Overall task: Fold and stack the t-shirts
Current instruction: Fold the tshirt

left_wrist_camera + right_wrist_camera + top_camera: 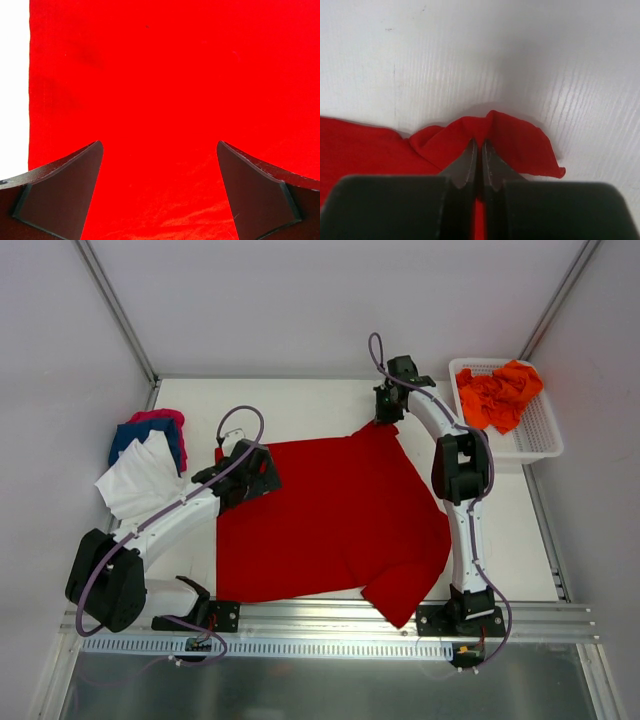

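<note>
Red shirt (320,520) spread mid-table. Right gripper (479,150) pinched tight on its 1 o'clock corner; left gripper (160,150) gaping above the 10 o'clock edge. Best: left takes matching corner, then draw both toward 6 evenly.

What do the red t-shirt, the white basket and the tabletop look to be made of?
The red t-shirt: soft matte cloth, probably cotton; it bunches in folds at the right pincer. The basket: white plastic, judging by its moulded mesh walls. The tabletop: white board with faint wood-grain lines, likely laminate.
</note>
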Tool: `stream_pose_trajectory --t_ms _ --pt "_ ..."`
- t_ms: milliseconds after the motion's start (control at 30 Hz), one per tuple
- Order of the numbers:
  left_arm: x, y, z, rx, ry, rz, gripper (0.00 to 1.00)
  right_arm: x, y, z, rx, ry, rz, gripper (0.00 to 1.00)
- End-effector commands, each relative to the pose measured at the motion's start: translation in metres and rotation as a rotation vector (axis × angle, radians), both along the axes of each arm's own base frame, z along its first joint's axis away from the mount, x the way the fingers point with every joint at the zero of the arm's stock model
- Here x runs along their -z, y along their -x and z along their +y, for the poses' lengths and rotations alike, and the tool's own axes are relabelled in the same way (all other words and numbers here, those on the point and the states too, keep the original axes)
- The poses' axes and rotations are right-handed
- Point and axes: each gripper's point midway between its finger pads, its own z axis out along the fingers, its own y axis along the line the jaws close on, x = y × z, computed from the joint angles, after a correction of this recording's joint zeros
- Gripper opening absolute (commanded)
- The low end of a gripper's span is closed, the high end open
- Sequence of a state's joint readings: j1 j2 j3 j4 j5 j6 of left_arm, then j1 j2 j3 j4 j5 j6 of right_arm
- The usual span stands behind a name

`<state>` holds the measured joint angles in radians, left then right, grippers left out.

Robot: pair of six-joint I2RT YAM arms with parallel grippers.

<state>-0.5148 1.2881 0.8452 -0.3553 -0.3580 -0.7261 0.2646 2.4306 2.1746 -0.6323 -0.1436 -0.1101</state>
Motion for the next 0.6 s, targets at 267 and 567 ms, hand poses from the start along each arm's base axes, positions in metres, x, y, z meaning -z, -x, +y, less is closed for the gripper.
stream_pose_trajectory --t_ms 267,567 --pt "0.006 -0.006 0.020 -0.097 -0.058 -0.013 0.96 -0.032 0.054 -0.014 -0.094 0.148 -0.038 0.00" --pt "0.031 -0.085 0.070 -0.288 -0.188 0.099 0.93 -0.040 0.072 -0.020 -0.073 0.149 -0.054 0.00"
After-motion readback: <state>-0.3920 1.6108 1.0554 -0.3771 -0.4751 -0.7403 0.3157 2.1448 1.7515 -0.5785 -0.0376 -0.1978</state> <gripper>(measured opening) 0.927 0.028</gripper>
